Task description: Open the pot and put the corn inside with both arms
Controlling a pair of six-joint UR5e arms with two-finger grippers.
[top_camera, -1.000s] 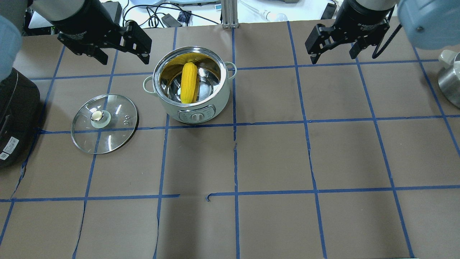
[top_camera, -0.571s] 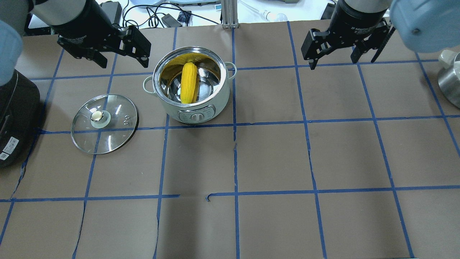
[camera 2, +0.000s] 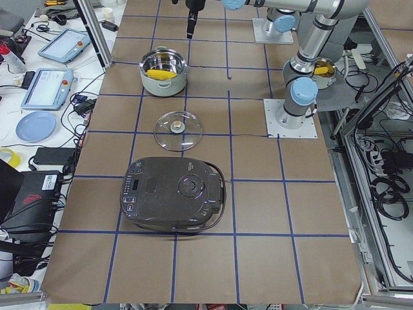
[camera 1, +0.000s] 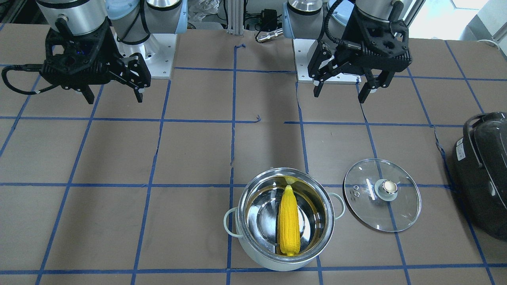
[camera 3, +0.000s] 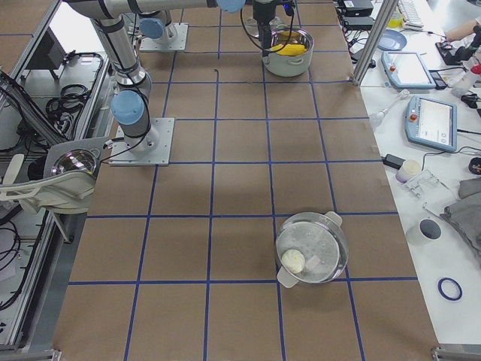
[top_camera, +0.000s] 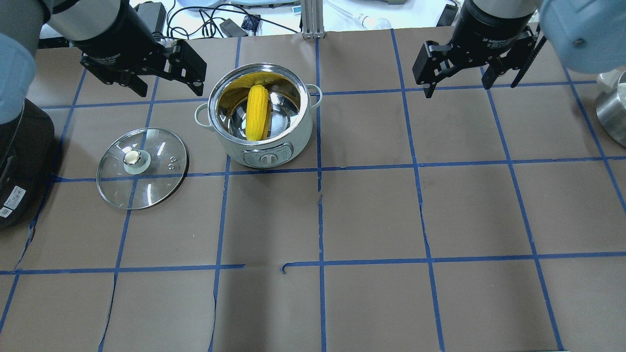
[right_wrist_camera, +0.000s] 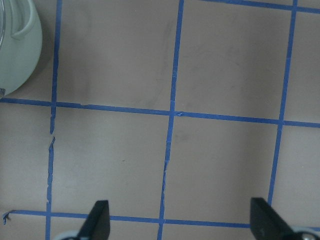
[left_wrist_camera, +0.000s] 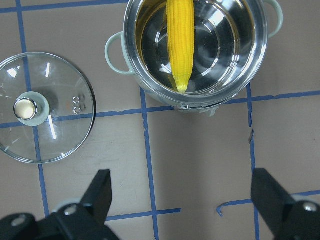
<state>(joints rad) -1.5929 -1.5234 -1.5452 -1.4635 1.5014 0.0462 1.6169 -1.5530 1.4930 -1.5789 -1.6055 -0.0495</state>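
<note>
A round stainless-steel pot with pale-green loop handles (top_camera: 299,138) stands open on the brown paper tabletop with a blue tape grid (top_camera: 371,215). One bright yellow plastic corn cob (top_camera: 257,112) lies inside it, leaning on the wall. One clear glass lid with a gold-capped knob (top_camera: 142,168) lies flat just beside the pot, on the robot's left. Past the lid sits one large dark rounded appliance (top_camera: 19,161). A second steel pot (top_camera: 614,112) stands well apart at the tabletop's right end. The left end effector (top_camera: 169,89) and the right end effector (top_camera: 458,89) hang raised on the robot's side of the pot, both with fingers spread wide and empty.
</note>
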